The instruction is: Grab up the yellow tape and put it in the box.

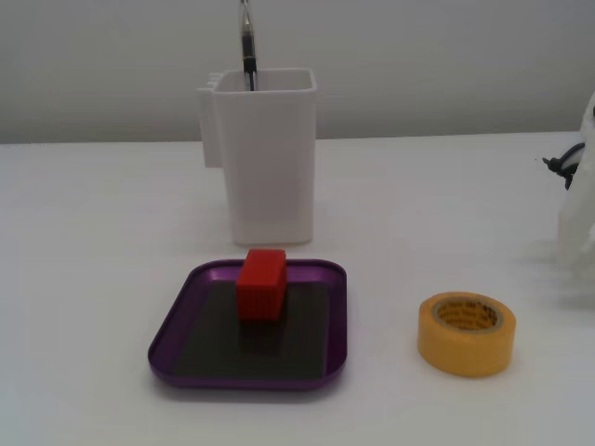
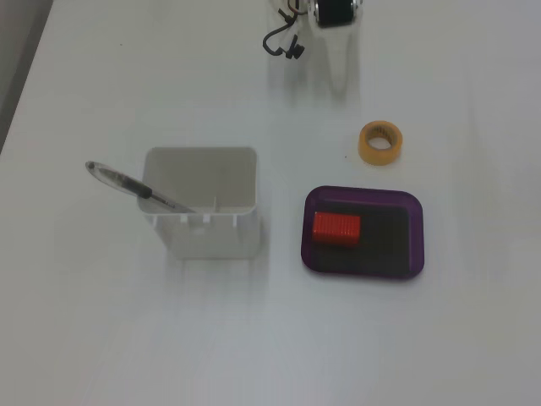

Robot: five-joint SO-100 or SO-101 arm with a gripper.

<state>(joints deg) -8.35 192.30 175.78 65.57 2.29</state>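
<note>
The yellow tape (image 1: pixel 466 334) lies flat on the white table to the right of the box; in the other fixed view it (image 2: pixel 380 142) lies just above the box. The box (image 1: pixel 177 325) is a shallow purple tray with a dark floor, and it also shows in the other fixed view (image 2: pixel 363 199). A red cube (image 1: pixel 261 283) stands inside it, toward one side (image 2: pixel 337 227). Only a white part of the arm (image 1: pixel 578 204) shows at the right edge, with the dark part of the gripper at the top edge of the other fixed view. The white gripper fingers are faintly visible.
A tall white plastic container (image 1: pixel 265 158) holding a pen (image 1: pixel 247 46) stands behind the box; in the other fixed view it (image 2: pixel 201 203) is left of the box. A black cable (image 2: pixel 283 42) lies near the gripper.
</note>
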